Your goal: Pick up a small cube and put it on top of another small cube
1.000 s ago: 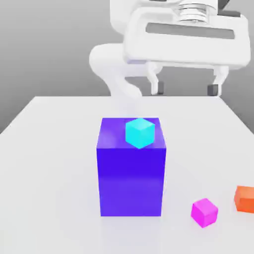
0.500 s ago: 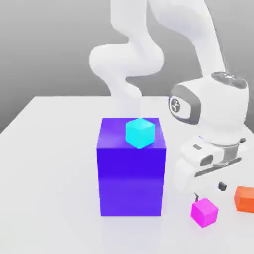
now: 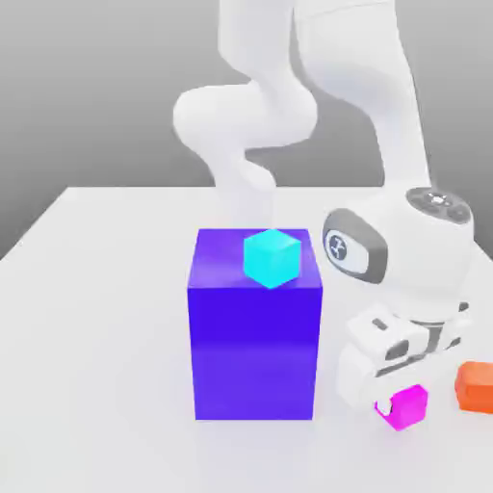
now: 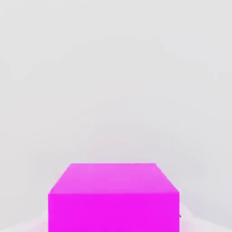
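The small magenta-pink cube (image 3: 406,406) rests on the white table (image 3: 96,318), near the front on the exterior view's right. Its upper part is covered by my gripper (image 3: 392,388), which has come down right over it, with the white hand low above the table. In the hand view the magenta cube (image 4: 113,199) is very close and faces me squarely. A small cyan cube (image 3: 272,257) sits on top of the big blue-violet block (image 3: 255,337) in the middle of the table.
A small orange cube (image 3: 475,387) lies on the table just to the exterior view's right of the magenta one, at the picture's edge. The tall blue-violet block stands close beside my hand on the exterior view's left.
My hand has dropped from high above the table down onto the magenta cube. The magenta cube has turned and shifted slightly; none of the other cubes has moved.
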You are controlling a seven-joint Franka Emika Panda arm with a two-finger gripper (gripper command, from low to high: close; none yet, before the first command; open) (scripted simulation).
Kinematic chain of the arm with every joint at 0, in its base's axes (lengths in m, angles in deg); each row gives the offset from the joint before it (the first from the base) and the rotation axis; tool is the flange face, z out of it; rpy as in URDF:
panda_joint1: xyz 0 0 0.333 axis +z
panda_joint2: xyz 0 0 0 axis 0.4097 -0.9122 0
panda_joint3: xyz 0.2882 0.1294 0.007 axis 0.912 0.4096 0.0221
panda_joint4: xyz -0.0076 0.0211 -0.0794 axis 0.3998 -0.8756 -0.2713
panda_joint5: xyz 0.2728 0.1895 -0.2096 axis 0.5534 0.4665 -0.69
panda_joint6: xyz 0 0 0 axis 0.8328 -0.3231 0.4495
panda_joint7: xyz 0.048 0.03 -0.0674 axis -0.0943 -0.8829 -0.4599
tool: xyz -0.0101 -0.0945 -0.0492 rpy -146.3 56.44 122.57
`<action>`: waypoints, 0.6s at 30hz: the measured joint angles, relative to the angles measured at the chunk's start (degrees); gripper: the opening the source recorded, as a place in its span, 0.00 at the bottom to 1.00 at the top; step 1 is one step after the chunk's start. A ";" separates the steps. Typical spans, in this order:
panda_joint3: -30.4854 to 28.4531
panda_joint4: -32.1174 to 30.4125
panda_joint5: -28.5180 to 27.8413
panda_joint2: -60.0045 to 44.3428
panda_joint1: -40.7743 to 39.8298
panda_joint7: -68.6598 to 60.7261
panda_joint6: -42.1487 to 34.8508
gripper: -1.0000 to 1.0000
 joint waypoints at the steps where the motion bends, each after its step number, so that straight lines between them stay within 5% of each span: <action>1: 0.30 -0.28 1.61 0.94 -1.12 -1.39 -0.90 0.00; 7: -3.53 6.26 9.29 0.43 -10.99 -8.69 -7.04 0.00; 18: -17.49 17.63 13.06 -3.95 -27.52 -13.49 -14.01 0.00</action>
